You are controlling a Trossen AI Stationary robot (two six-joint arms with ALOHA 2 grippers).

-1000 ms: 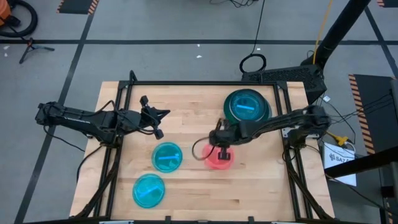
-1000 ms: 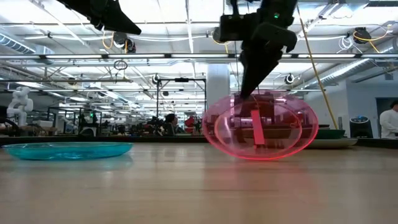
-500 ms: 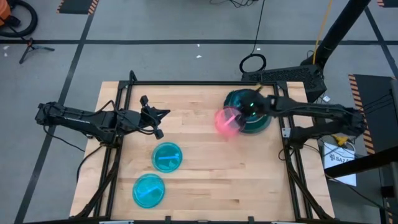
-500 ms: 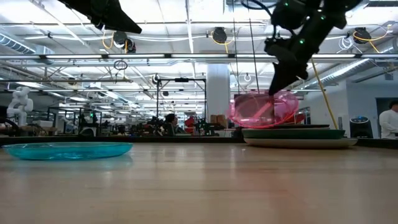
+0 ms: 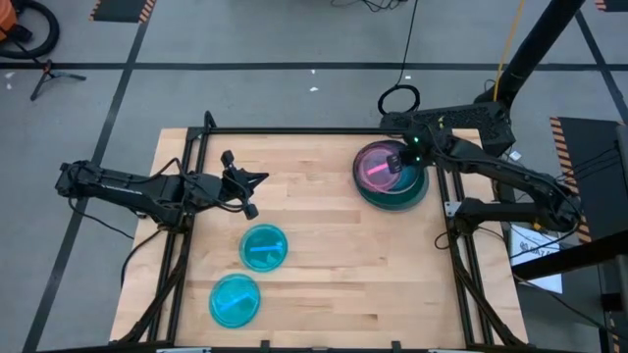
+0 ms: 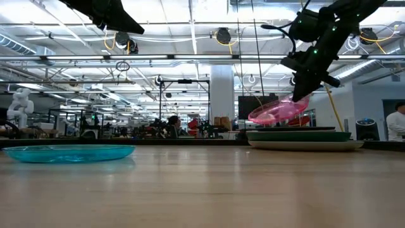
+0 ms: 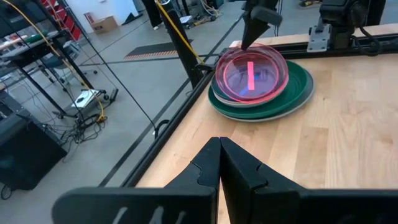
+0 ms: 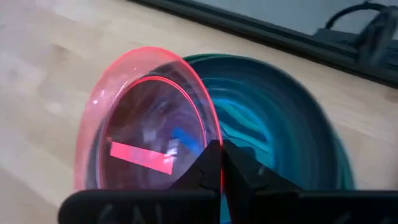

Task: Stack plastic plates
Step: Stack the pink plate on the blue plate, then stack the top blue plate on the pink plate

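Observation:
My right gripper point(image 5: 398, 161) is shut on a translucent red-pink plate point(image 5: 376, 165) and holds it over the stack at the table's far right. The stack shows a cyan plate point(image 8: 280, 124) lying in a large dark green plate point(image 5: 394, 200), with a grey rim point(image 6: 304, 145) under it. Two more cyan plates lie flat on the table, one in the middle point(image 5: 263, 247) and one near the front edge point(image 5: 235, 299). My left gripper point(image 5: 262, 177) hovers shut above the table's left half, with nothing in it. My right gripper pinches the red-pink plate's rim point(image 8: 210, 138) between its two fingers, at the edge toward the far right. The fingers slant down from the far right. The plate is tilted, its free edge point(image 6: 256, 118) lowest, and it hangs just above the stack.
Bare wood lies between the stack and the two cyan plates. A black metal frame point(image 5: 294, 130) runs along the table's edges. Beyond the table in the low view there is a person point(image 6: 397, 123) at the far right.
My right gripper has carried the red-pink plate from the table's middle toward the far right edge, over the stack, rolling its wrist as it went. The plate, which stood nearly on edge on the table, is now lifted clear and tipped toward flat.

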